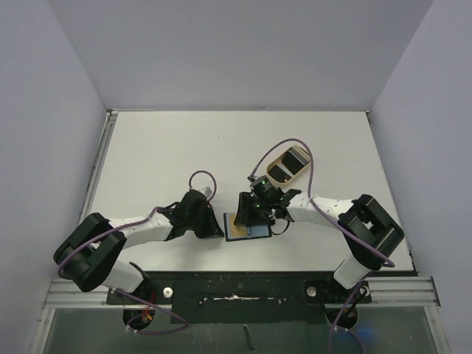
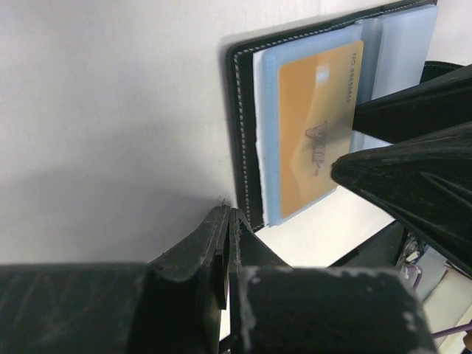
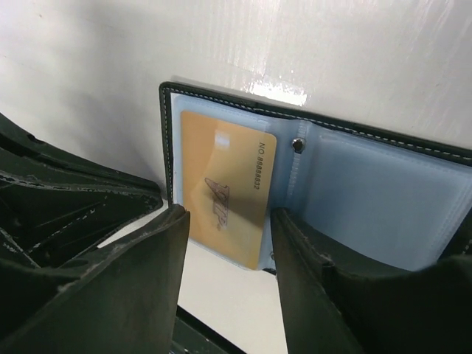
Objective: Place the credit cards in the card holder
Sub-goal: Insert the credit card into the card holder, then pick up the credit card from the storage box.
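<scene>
The small black bifold card holder point(image 3: 369, 192) lies open on the white tabletop point(image 1: 184, 147) between the two arms, with the tan-gold credit card point(image 3: 221, 192) flat on its left bluish-grey panel. The right gripper point(image 3: 228, 243) stands with its jaws parted on either side of that card's near end, though whether the pads touch it cannot be told, while the left gripper point(image 2: 227, 221) is closed on nothing, its tips just beside the holder's left edge. Farther back, the beige oval tray point(image 1: 276, 157) holds the dark credit cards point(image 1: 296, 158)
</scene>
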Action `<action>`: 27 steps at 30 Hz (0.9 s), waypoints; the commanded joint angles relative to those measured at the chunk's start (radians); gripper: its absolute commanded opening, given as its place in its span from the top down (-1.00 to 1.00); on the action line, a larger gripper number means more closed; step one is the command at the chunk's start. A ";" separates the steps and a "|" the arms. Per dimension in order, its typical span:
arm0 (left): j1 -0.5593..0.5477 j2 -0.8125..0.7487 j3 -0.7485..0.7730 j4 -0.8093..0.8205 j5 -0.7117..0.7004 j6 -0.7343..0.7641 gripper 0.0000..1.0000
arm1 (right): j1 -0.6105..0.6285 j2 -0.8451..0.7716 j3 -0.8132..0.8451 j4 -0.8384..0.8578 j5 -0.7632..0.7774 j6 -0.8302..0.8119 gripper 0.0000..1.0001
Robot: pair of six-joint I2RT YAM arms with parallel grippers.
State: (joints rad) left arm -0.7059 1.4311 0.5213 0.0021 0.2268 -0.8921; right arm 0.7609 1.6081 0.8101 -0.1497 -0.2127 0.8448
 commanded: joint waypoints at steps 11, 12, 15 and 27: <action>0.039 -0.109 0.037 -0.113 -0.069 0.053 0.69 | -0.137 -0.079 0.299 -0.255 0.294 -0.360 -0.09; 0.039 -0.116 0.044 -0.120 -0.064 0.053 0.56 | -0.162 -0.077 0.313 -0.252 0.314 -0.411 -0.10; 0.039 -0.153 0.064 -0.138 -0.054 0.054 0.29 | -0.212 -0.049 0.387 -0.260 0.397 -0.531 -0.14; 0.067 -0.272 0.151 -0.203 0.028 0.134 0.04 | -0.406 0.189 0.621 -0.260 0.544 -0.800 -0.19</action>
State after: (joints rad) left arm -0.6514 1.2087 0.6109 -0.1844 0.2058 -0.8062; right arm 0.4095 1.7351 1.3579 -0.4179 0.2817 0.1635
